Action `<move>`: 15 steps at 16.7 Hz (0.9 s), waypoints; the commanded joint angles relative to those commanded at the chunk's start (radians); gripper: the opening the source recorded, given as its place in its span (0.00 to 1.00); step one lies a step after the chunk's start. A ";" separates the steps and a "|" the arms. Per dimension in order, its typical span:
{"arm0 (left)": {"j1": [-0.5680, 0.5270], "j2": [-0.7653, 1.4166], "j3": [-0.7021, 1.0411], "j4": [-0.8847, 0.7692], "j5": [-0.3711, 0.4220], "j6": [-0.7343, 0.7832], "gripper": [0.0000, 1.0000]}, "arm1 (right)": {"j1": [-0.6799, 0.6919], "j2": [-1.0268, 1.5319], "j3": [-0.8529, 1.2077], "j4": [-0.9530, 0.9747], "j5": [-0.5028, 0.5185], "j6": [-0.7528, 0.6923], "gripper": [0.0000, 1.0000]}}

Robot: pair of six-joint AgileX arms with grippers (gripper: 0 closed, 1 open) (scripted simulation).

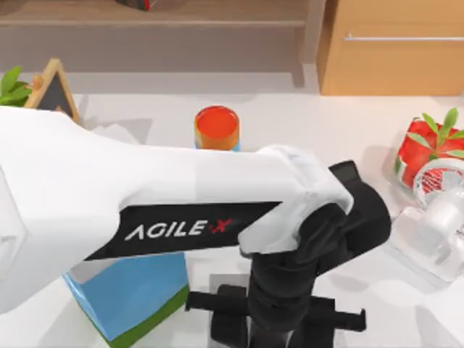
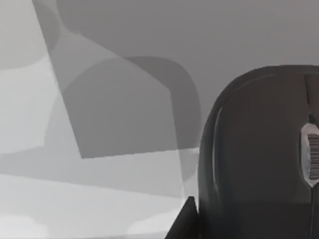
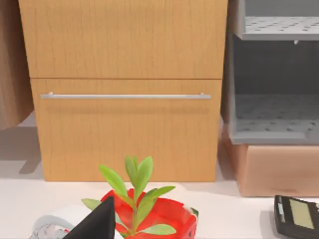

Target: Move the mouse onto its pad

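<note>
My left arm reaches across the bench toward its near edge, a little right of the middle, and the left claw (image 1: pixel 279 319) hangs there over the grey pad (image 1: pixel 221 286), of which a bare strip shows beside the black wrist. The left wrist view puts the mouse (image 2: pixel 259 149) very close under the claw — its glossy black dome with a pale scroll wheel, lying partly over the pad's (image 2: pixel 124 114) darker band. One dark fingertip (image 2: pixel 185 219) shows just beside the mouse's flank; whether the claw is wide, narrow or closed on the mouse I cannot tell.

The mouse looks light, hard and stiff, so it should neither sag nor crush. Its rounded, polished shell is likely slippery — a pinch high on the dome could squirt it out. The better hold, I judge, is low across the two long flanks, near the middle of its length, fingers square to the sides.

The right claw (image 3: pixel 97 224) is parked at the bench's right edge, near the red plant pot (image 1: pixel 424 148).
</note>
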 joint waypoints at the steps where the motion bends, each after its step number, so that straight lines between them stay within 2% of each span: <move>1: 0.008 0.002 -0.006 0.011 0.004 -0.007 0.00 | 0.000 0.000 0.000 0.000 0.000 0.000 1.00; 4: 0.040 0.001 -0.018 0.053 -0.005 -0.036 0.00 | 0.000 0.000 0.000 0.000 0.000 0.000 1.00; 10: 0.081 -0.001 -0.036 0.139 -0.079 -0.070 0.00 | 0.000 0.000 0.000 0.000 0.000 0.000 1.00; 15: 0.082 0.006 -0.043 0.144 -0.085 -0.071 0.00 | 0.000 0.000 0.000 0.000 0.000 0.000 1.00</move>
